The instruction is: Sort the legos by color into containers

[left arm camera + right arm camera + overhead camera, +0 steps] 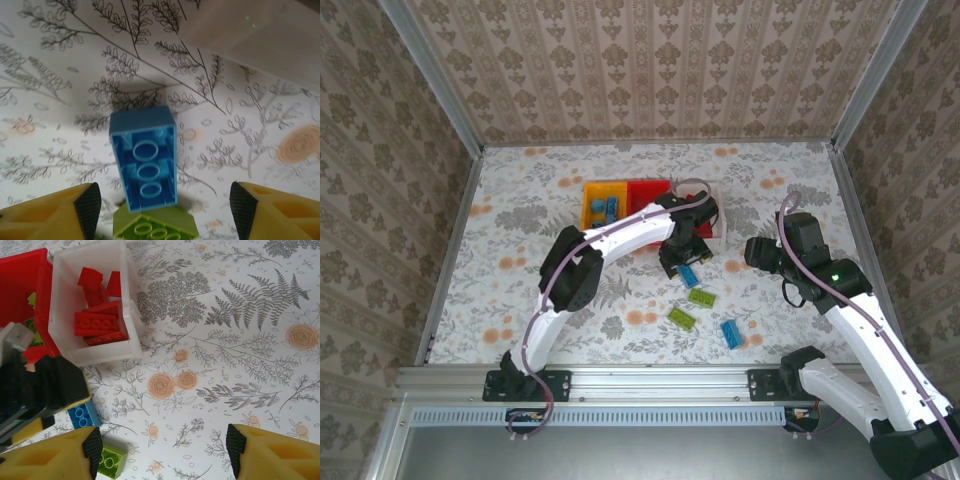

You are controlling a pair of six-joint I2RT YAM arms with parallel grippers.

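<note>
Top view: left gripper (682,262) low over blue brick (688,275), just beside white bin (718,228).
Left wrist view: jaws spread, blue brick loose between them, underside up, touching green brick (155,227).
Right wrist view: right gripper (162,450) spread, empty; red bricks (97,322) inside white bin.

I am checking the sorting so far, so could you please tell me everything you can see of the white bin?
The white bin is a small rectangular open-topped box of translucent, milky plastic, standing upright on the floral table. Several red bricks lie jumbled inside, and no other colour shows in it. One long wall sits against the red bin.
</note>
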